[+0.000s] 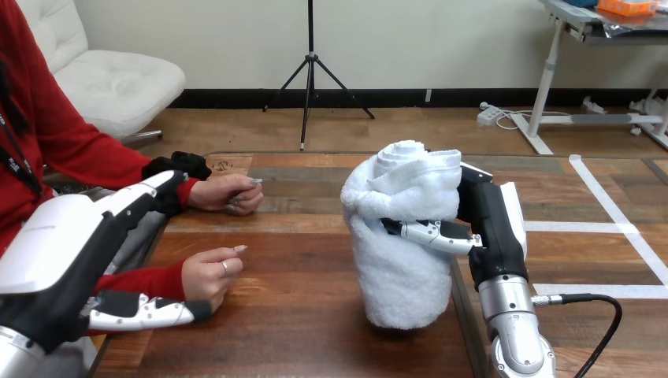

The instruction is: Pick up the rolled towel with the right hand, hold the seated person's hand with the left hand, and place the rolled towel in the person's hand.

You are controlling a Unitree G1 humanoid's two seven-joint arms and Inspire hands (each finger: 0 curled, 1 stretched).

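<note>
my right hand (492, 228) has its fingers curled round the rolled towel (402, 252), upright mid-table (299, 323). the person's hand (209, 276) lies well to its left, by the table's left edge. my left hand (63, 244) flanks it, fingers straight, not clasping.

Right hand (496, 232) fingers (429, 234) curled; left hand (55, 244) fingers straight.

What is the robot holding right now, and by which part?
The right hand grips the rolled towel round its middle, fingers curled across the front. The left hand holds nothing, open beside the person's nearer hand.
</note>
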